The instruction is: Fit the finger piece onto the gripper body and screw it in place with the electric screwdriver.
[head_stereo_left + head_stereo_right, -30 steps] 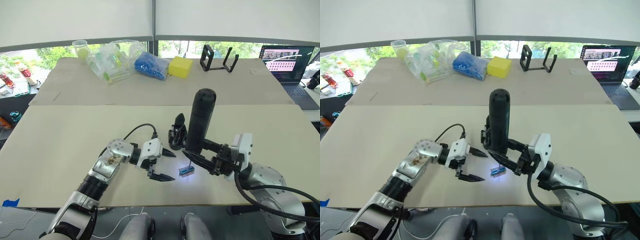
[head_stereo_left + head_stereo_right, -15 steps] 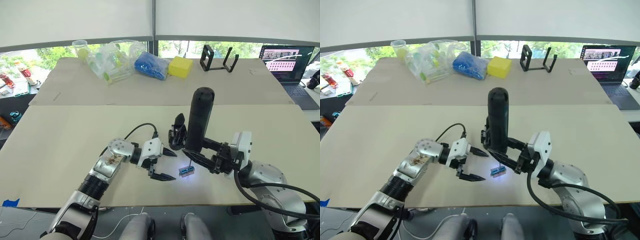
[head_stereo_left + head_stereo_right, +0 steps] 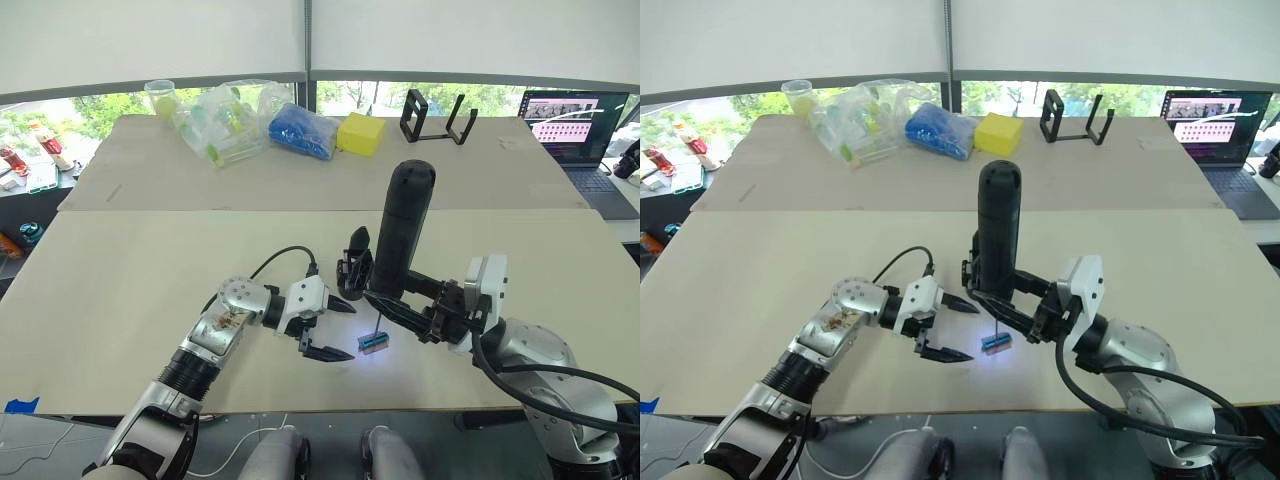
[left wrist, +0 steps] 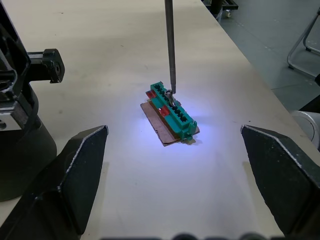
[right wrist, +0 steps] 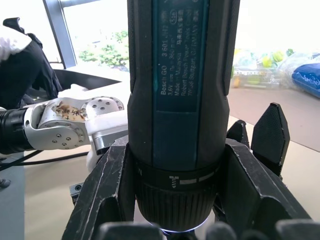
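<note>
Green plastic shows nearest the desk's front edge: a small terminal block on a brown backing lies flat in a pool of white light, roughly midway along that edge. The thin metal bit of the electric screwdriver comes down onto its top. The screwdriver stands nearly upright, leaning slightly, clamped low on its barrel between the two black fingers of the right gripper, which reaches in from the desk's right side.

On the block's left, the left gripper hovers just above the desk with its fingers spread wide and nothing between them, both fingertips pointing toward the block without touching it.

Just behind the block and the left gripper, beside the screwdriver's barrel, the gripper body sits on the desk with a pointed black prong standing up from it. Whether the finger piece is fitted cannot be told.

Farther back, on a second table, lie clear plastic bags, a blue bag, a yellow block and a black stand. A laptop sits open at the far right.
</note>
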Robot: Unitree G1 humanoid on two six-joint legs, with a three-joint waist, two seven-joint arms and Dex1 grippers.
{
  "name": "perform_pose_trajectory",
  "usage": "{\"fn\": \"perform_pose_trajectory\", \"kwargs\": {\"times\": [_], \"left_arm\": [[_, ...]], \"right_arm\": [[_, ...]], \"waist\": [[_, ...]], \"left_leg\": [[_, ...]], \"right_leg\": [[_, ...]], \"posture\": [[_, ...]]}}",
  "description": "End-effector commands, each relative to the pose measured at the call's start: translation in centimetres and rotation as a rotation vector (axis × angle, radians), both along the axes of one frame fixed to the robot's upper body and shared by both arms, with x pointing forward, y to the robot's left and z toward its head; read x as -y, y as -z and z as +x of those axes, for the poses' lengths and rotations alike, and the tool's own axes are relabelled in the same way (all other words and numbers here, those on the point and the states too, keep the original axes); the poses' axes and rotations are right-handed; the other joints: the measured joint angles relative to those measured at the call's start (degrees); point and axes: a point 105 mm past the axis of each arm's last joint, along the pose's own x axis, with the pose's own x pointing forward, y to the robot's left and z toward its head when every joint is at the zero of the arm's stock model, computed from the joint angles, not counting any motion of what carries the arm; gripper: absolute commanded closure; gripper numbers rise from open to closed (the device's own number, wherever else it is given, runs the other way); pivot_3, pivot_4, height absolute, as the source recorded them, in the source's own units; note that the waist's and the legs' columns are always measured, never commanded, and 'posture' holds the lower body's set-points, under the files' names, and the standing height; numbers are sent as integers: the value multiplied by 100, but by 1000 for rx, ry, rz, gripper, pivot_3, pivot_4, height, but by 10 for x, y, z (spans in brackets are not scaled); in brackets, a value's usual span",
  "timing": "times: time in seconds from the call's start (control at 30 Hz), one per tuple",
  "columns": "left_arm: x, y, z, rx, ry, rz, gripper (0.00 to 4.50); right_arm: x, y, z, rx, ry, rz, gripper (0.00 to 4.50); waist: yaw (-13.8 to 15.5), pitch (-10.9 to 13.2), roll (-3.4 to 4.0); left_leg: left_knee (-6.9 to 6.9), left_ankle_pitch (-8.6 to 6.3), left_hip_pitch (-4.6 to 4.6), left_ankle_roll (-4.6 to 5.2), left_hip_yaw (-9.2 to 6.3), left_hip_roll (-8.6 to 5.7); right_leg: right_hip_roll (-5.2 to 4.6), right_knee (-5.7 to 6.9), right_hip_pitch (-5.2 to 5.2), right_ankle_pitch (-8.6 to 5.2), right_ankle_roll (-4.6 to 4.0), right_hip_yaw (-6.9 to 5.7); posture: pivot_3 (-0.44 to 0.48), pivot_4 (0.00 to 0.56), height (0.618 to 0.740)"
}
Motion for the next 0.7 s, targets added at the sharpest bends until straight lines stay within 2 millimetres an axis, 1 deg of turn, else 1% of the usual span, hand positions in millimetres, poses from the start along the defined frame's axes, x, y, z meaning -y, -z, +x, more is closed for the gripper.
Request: {"fn": "perform_pose_trajectory", "kwargs": {"times": [0.03, 0.27, 0.7], "left_arm": [[2, -9, 1, 35, 15, -25, 0], [2, -9, 1, 35, 13, -24, 0], [1, -12, 5, 43, 2, -25, 0]], "right_arm": [[-1, -16, -5, 86, -8, 9, 2603], [0, -17, -6, 86, -11, 17, 2603], [-2, -6, -3, 61, -18, 8, 2603]], "waist": [[0, 0, 0], [0, 0, 0], [1, 0, 0]], "left_leg": [[0, 0, 0, 0, 1, 0], [0, 0, 0, 0, 1, 0], [0, 0, 0, 0, 0, 0]], "right_leg": [[0, 0, 0, 0, 0, 0], [0, 0, 0, 0, 0, 0], [0, 0, 1, 0, 0, -1]], "posture": [[0, 150, 740], [0, 150, 740], [0, 150, 740]]}}
